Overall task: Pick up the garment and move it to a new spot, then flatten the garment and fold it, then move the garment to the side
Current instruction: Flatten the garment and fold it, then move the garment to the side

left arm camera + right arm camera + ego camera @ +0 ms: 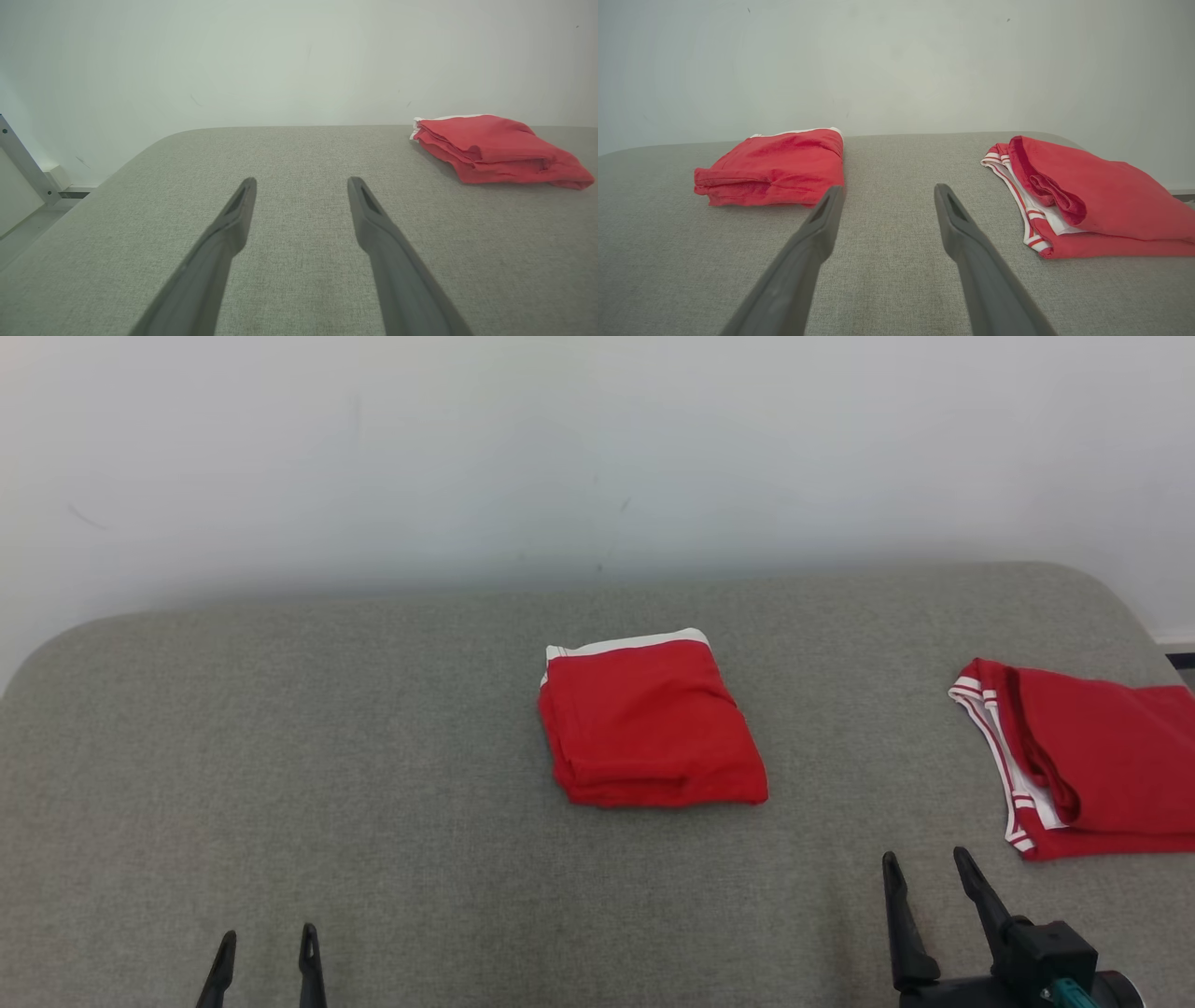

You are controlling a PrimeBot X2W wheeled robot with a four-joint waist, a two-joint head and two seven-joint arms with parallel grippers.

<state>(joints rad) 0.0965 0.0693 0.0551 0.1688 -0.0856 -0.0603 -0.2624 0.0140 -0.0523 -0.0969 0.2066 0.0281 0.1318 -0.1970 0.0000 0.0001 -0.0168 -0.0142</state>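
Folded red garment (651,723) lies ahead between both open, empty jaws; likely soft and floppy, best pinched along its near fold.

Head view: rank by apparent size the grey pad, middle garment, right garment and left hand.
1. Grey pad.
2-3. Middle garment and right garment: similar, and the right one is cut off by the frame edge, so no ranking.
4. Left hand, cropped at the bottom edge.
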